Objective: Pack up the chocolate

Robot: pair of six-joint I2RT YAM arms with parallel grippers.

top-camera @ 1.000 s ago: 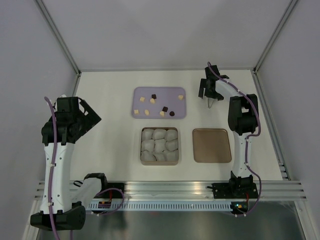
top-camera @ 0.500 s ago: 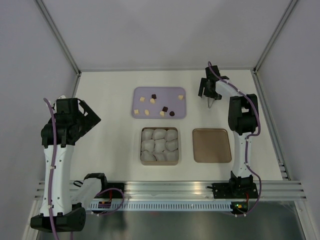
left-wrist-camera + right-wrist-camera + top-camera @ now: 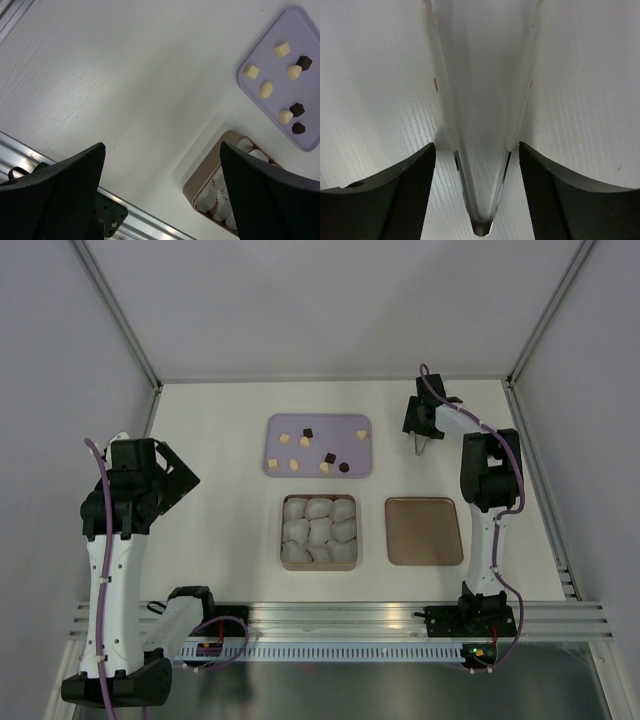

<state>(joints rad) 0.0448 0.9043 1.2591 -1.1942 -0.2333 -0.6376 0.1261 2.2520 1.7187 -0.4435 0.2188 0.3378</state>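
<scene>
Finds left gripper (image 3: 162,150) spread wide above the table (image 3: 220,440). Loses part of the box (image 3: 319,566) of paper cups (image 3: 319,532) behind one finger (image 3: 270,195). Locates chocolate (image 3: 329,456), tan and dark pieces, loose on lavender tray (image 3: 345,425) beyond box. Notes brown lid (image 3: 424,531) right of box. Finds right gripper (image 3: 476,145) closing around clear tongs (image 3: 480,200), tips blurred.
</scene>
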